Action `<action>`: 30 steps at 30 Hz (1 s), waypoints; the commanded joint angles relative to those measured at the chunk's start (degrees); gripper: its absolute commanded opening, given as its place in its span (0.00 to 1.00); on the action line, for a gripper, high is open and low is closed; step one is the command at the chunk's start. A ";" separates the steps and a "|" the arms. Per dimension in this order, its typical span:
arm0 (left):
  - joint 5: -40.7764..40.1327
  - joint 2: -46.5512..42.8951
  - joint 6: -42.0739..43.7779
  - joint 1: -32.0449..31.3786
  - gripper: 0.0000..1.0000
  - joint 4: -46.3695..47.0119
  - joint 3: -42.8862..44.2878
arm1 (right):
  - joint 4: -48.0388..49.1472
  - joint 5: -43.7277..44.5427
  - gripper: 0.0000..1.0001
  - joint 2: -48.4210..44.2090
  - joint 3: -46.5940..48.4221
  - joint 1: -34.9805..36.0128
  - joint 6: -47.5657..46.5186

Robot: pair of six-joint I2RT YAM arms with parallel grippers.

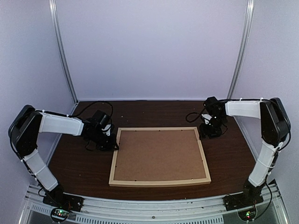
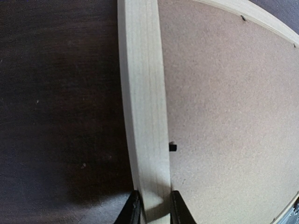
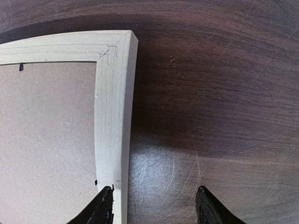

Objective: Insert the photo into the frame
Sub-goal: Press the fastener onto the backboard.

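The frame [image 1: 159, 182] lies flat in the middle of the dark wooden tabletop [image 1: 79, 163], a large rectangle of thin, pale natural-wood rails with mitred corners. It lies back side up: a plain brown backing board [image 1: 159, 154] fills the opening from rail to rail, and small black tabs [image 2: 172, 147] stick out from the inner edge of the rails over the board. The long sides run left to right, and the near rail sits a little way in from the arms' bases.

At the frame's left rail, toward its far end, the left pincer [image 2: 155, 205] is closed narrowly on the wood, one dark finger [image 2: 133, 207] on the outer face and the other on the inner face beside the board, the rail pinched between them.

At the far right corner the right pincer [image 3: 154, 205] stands with its jaws wide and holds nothing. One fingertip [image 3: 103, 205] is at the inner side of the right rail and the other is out over bare tabletop, so the rail's outer edge falls between them. Whether that fingertip touches the wood cannot be told.

Black cables trail from both wrists onto the tabletop behind the frame.
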 commanded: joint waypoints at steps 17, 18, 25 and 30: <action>0.53 -0.86 1.81 -0.75 0.00 -2.79 -0.24 | -0.67 -1.10 0.58 4.05 3.14 1.30 -0.36; 0.50 -0.86 1.81 -0.75 0.00 -2.78 -0.22 | -0.71 -1.28 0.58 4.28 3.29 1.48 -0.28; 0.40 -0.83 1.97 -0.75 0.00 -2.84 -0.09 | -0.99 -1.31 0.57 4.39 3.46 2.79 0.24; 0.50 -0.53 2.10 -0.75 0.00 -2.82 0.03 | -0.74 -1.30 0.57 4.31 2.82 3.69 0.98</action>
